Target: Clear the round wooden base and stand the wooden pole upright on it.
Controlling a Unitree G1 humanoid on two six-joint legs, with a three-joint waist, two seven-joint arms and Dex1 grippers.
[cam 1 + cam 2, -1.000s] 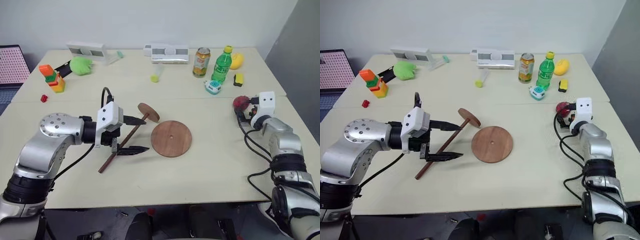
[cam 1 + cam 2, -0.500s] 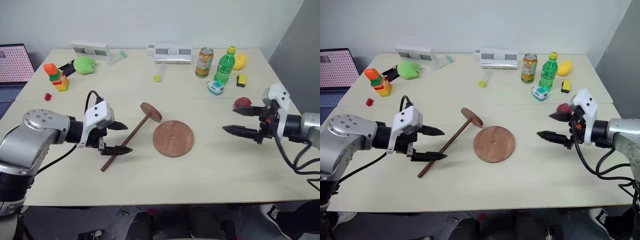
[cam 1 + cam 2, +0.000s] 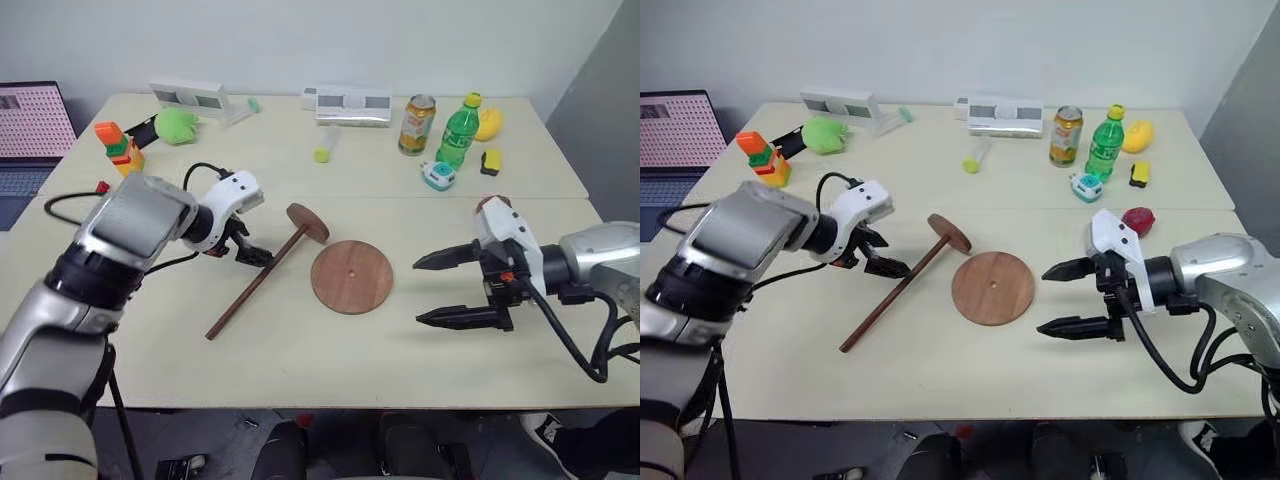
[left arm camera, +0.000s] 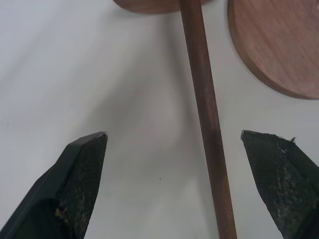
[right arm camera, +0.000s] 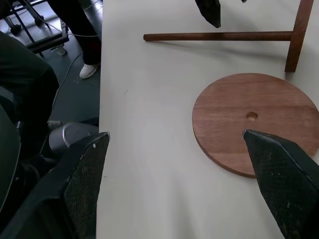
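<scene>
Beside round wooden base [image 3: 351, 276], wooden pole [image 3: 262, 279], nothing seemingly atop

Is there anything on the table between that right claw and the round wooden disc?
No. Between the right gripper and the round wooden base the head views show bare table.

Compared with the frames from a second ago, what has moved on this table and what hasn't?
The right gripper swung in from the table's right edge, beside the red object, to the round wooden base, jaws open. The left gripper turned from pointing level to pointing down over the wooden pole, open, holding nothing. Pole, base, bottle and can stayed put.
</scene>
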